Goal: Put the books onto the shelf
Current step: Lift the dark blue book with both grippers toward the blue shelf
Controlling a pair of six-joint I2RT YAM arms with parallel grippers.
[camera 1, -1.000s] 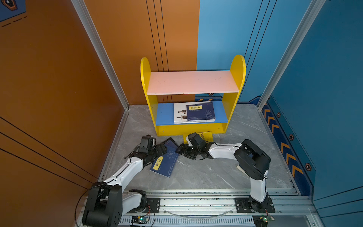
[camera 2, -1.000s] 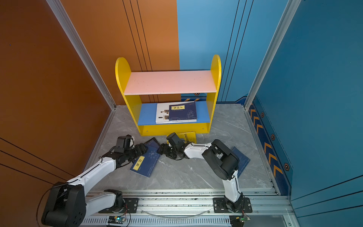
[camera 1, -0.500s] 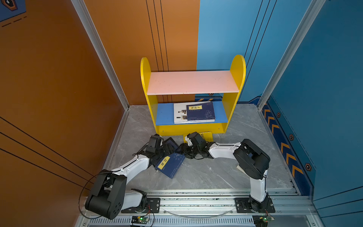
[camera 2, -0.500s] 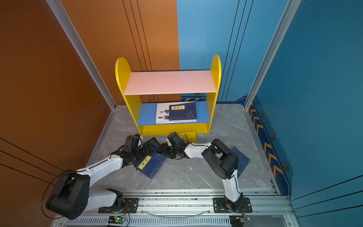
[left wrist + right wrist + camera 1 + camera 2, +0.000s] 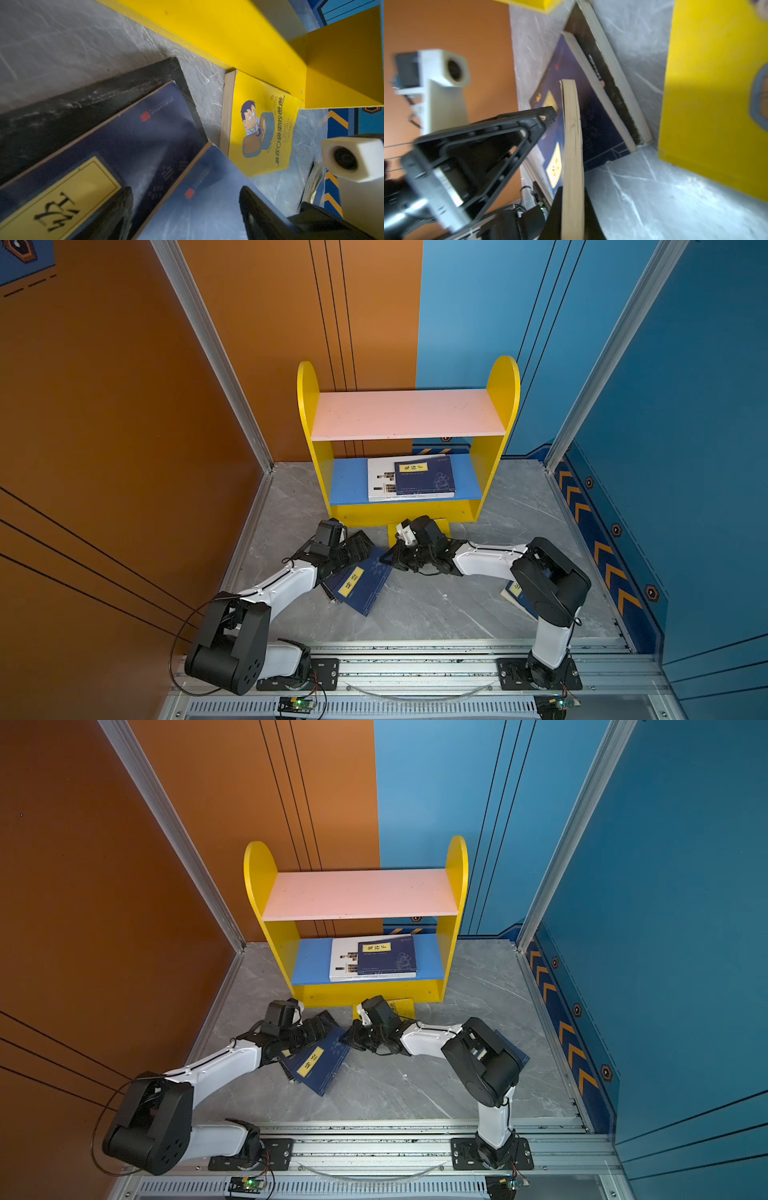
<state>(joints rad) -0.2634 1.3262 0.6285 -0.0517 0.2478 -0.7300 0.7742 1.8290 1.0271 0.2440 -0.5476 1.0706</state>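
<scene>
Reaching low and leftward, right tool (image 5: 390,559) clamps navy book (image 5: 365,587) corner.

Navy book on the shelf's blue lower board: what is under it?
A white book with brown blocks lies under the navy book, flat on the blue lower board. Only its left strip and front edge show in both top views; the rest of its cover is hidden.

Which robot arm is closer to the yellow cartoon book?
Right. The right arm reaches over the yellow cartoon book, hiding part of it; the left end effector is farther left, above the navy book.
</scene>
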